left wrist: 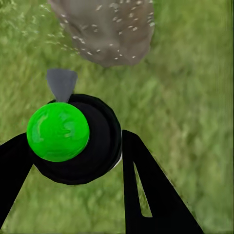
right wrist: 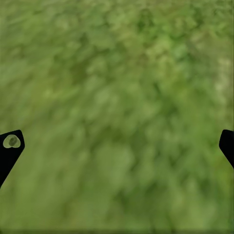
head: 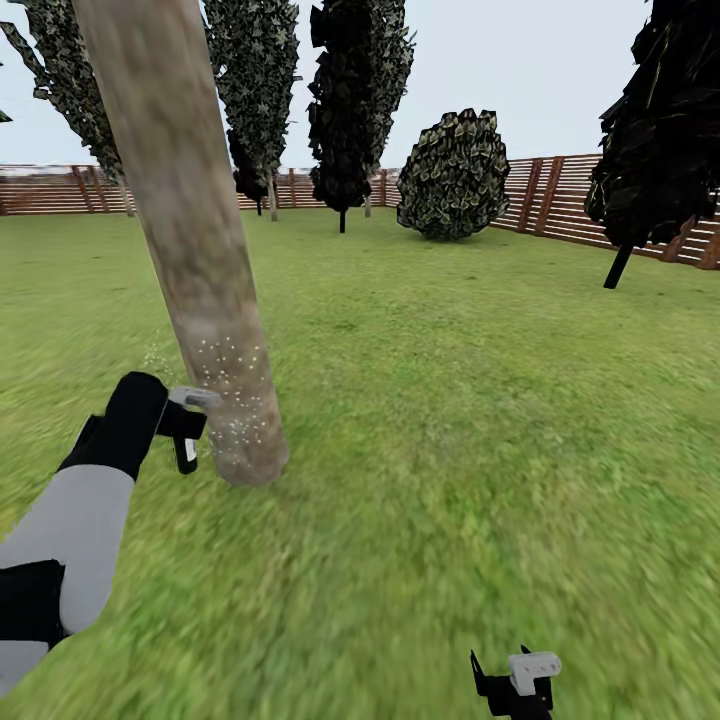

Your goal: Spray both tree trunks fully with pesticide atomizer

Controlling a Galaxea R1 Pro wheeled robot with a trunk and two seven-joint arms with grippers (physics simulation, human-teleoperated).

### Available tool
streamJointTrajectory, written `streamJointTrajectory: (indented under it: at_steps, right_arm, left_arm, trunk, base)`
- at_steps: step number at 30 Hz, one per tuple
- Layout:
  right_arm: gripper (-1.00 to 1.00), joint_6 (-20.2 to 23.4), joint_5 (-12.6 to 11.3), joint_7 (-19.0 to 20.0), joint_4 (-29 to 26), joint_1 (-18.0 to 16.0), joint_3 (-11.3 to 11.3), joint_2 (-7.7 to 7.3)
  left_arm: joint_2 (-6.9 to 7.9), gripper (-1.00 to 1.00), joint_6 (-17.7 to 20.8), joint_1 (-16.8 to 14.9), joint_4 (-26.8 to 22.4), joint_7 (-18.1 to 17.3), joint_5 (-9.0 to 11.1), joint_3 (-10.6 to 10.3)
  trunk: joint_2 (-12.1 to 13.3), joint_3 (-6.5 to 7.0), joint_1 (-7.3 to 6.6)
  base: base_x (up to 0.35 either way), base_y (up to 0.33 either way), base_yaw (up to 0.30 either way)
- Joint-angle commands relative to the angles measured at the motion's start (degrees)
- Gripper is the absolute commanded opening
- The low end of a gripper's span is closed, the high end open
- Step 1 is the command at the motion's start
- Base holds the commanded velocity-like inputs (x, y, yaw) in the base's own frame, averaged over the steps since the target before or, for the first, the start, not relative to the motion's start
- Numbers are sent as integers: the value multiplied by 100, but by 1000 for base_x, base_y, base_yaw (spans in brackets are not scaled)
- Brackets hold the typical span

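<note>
The tree trunk [head: 195, 260] rises from lawn [head: 450, 420], pesticide [head: 232, 362] speckling its base. Just beside that base, your left gripper [head: 172, 425] clamps the pesticide atomizer [head: 186, 432]: likely light, rigid, slippery; grip the body. Your right gripper [head: 520, 685] hangs spread, empty.

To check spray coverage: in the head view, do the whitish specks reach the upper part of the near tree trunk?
No, the specks sit only low on the tree trunk, near its base.
</note>
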Motion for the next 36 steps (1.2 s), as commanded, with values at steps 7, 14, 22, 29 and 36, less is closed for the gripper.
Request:
streamJointTrajectory:
  at_steps: [7, 14, 22, 29, 36]
  right_arm:
    - [100, 1, 0, -2, 0, 0, 0, 0]
    - [100, 8, 0, -9, 0, 0, 0, 0]
    - [100, 7, 0, -1, 1, 0, 0, 0]
    - [100, 8, 0, -4, 0, 0, 0, 0]
    - [100, 6, 0, -9, 8, 0, 0, 8]
  left_arm:
    - [331, -100, -6, 6, 7, -13, -20, -27]
    - [333, -100, -12, 297, 0, -20, -23, -76]
    - [362, -100, -26, 694, 1, -13, -8, -29]
    - [306, -100, -115, 1501, -27, 10, 66, 45]
    - [281, -100, -801, 1985, -1, 175, 260, 390]
  trunk:
    - [0, 0, 0]
    - [0, 0, 0]
    - [0, 0, 0]
    - [0, 0, 0]
    - [0, 0, 0]
  base:
    - [0, 0, 0]
    - [44, 35, 0]
    - [126, 117, 0]
    - [1, -58, 0]
    - [59, -268, 0]
